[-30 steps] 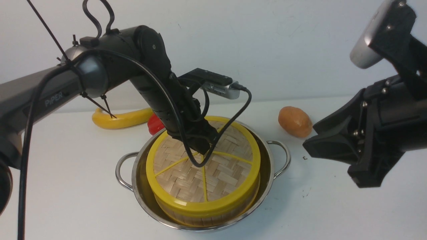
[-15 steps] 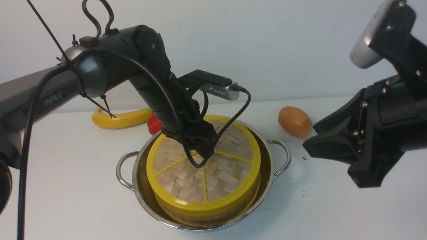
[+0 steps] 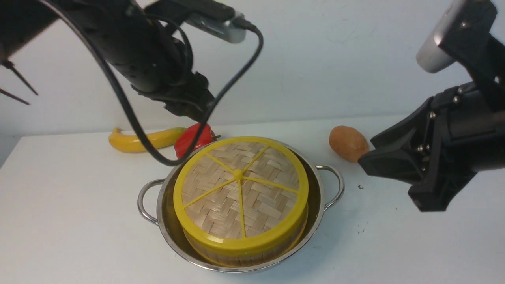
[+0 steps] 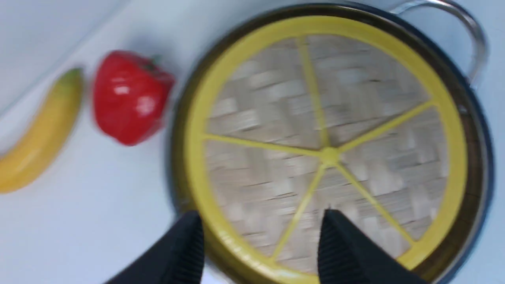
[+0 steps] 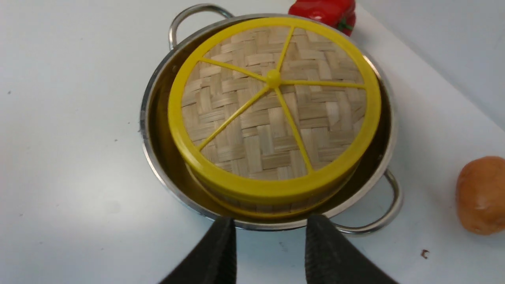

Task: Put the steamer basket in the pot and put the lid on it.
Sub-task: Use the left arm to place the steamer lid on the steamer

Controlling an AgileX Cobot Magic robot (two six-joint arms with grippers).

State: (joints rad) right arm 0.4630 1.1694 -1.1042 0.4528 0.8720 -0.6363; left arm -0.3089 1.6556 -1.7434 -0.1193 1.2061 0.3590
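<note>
Inside the pot (image 3: 320, 197), steamer basket (image 3: 236, 258) upright, lid (image 3: 240, 189) flat on top (knob up) — both hands parted, empty.

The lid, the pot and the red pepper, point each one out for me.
lid (image 3: 238, 173), front view, on its yellow centre knob.
pot (image 3: 331, 185), front view, on its steel side handle toward the robot's right.
red pepper (image 4: 130, 98), left wrist view, on its glossy red side.

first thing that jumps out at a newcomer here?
The yellow-rimmed woven lid sitting on the steamer basket inside the shiny pot, centre of the white table. Next, the left tool hangs open above the lid, clear of it. Behind the pot lie a red pepper and a banana; a potato sits toward the right.
</note>
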